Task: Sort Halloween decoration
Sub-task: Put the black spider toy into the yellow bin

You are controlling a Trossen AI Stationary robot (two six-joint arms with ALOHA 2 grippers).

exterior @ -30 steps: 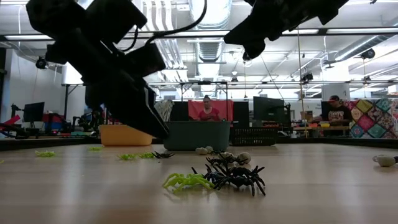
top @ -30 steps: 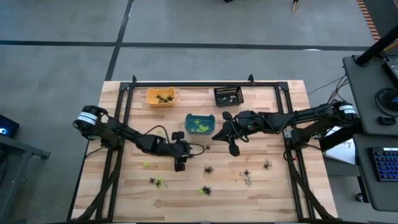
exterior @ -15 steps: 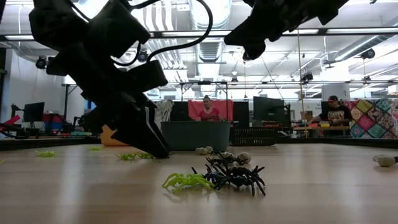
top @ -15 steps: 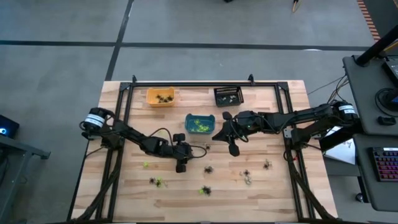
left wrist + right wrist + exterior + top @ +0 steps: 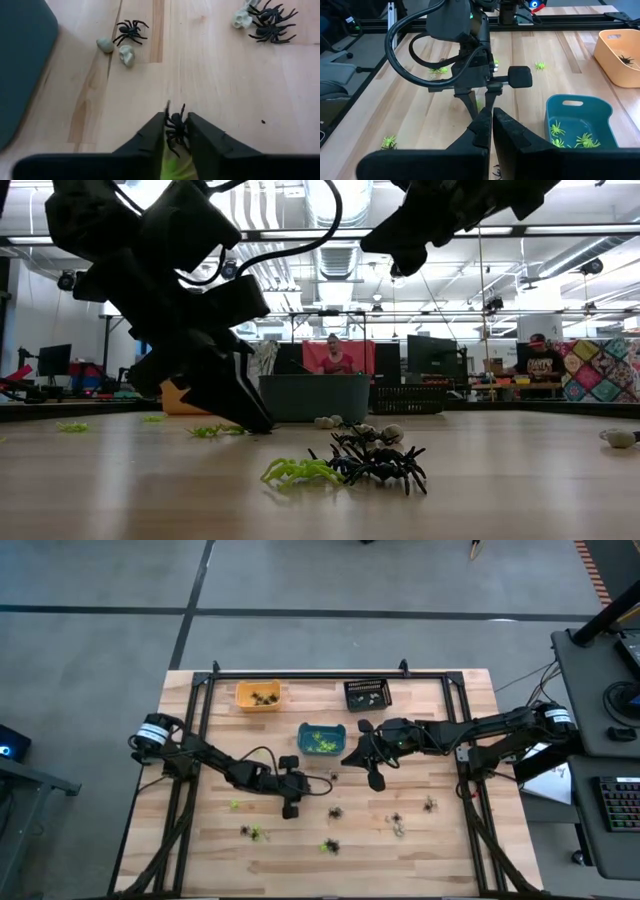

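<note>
Left hand (image 5: 176, 131) pinching black spider (image 5: 175, 126) near teal bin (image 5: 321, 738); thin grip, could slip on lifting; right hand (image 5: 491, 125) shut, idle.

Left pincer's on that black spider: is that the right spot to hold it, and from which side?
Yes: hold the black spider by its body, from above at a slant. It lies flat on the table, legs splayed, so only the body offers bulk. The left pincer clasps it so; a green spider beside it may follow. The right pincer waits, shut, by the teal bin.
</note>
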